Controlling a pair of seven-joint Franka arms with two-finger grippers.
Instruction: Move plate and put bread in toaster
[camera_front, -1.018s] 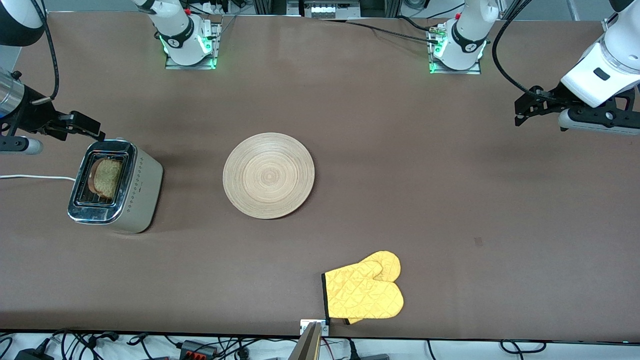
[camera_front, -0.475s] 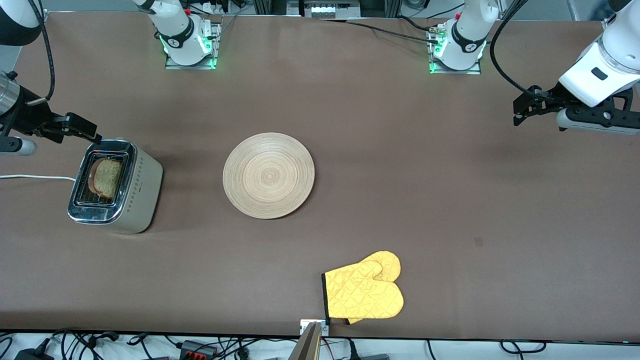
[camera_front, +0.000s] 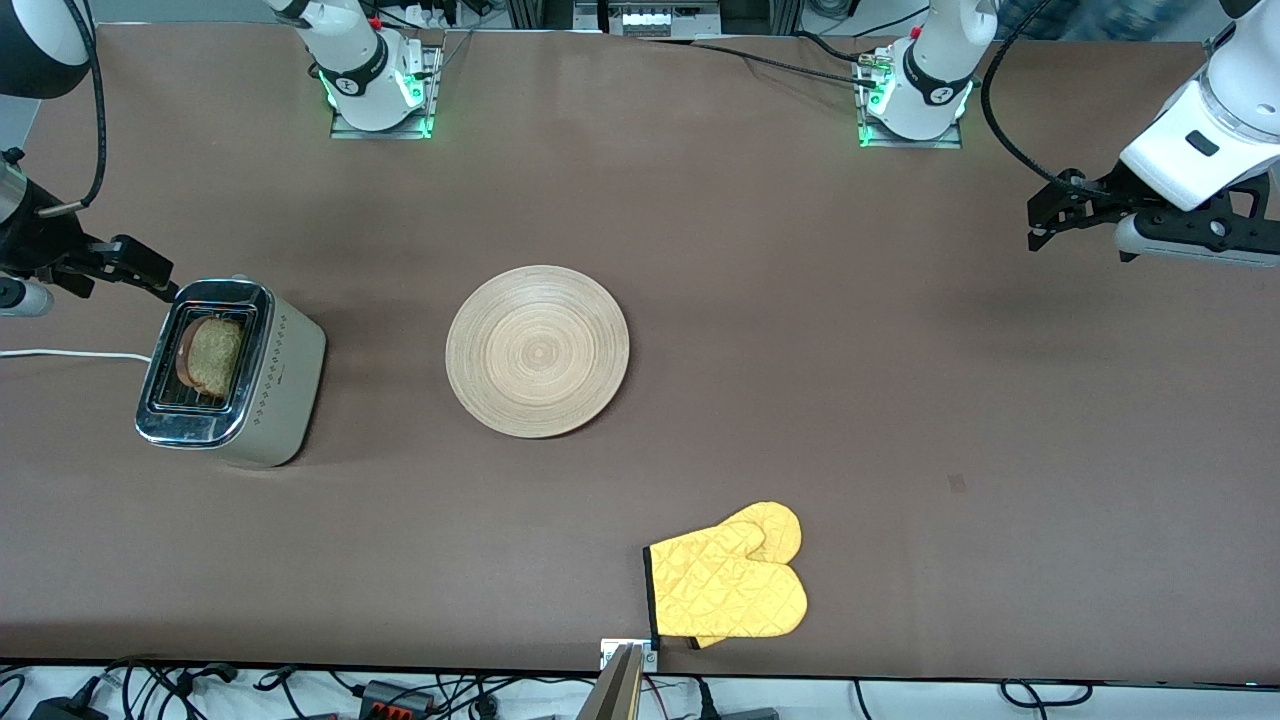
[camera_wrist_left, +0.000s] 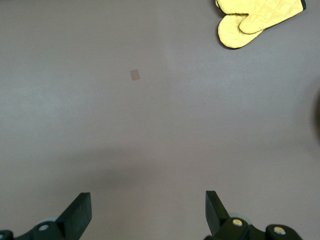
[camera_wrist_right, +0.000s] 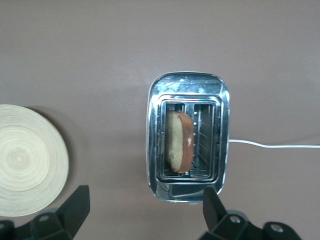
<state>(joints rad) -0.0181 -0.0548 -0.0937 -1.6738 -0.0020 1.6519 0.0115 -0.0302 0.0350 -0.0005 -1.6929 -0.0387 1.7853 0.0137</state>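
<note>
The toaster (camera_front: 285, 375) stands toward the right arm's end of the table, and the bread (camera_front: 212, 357) sits upright in one of its slots. In the right wrist view the bread (camera_wrist_right: 179, 141) fills one slot of the toaster (camera_wrist_right: 188, 97) and the second slot is bare. The wooden plate (camera_front: 537, 350) lies flat mid-table with nothing on it. My right gripper (camera_front: 160, 280) hangs open and holds nothing, over the table just off a short end of the toaster. My left gripper (camera_front: 1042, 225) waits open over bare table at the left arm's end.
A yellow oven mitt (camera_front: 730, 580) lies near the table's front edge, nearer the front camera than the plate. The toaster's white cord (camera_front: 70, 354) trails off the right arm's end of the table. A small patch (camera_front: 957, 483) marks the tabletop.
The right gripper has drawn back from the toaster toward the right arm's end of the table. The left gripper has barely shifted. Bread, toaster and plate stay put.
</note>
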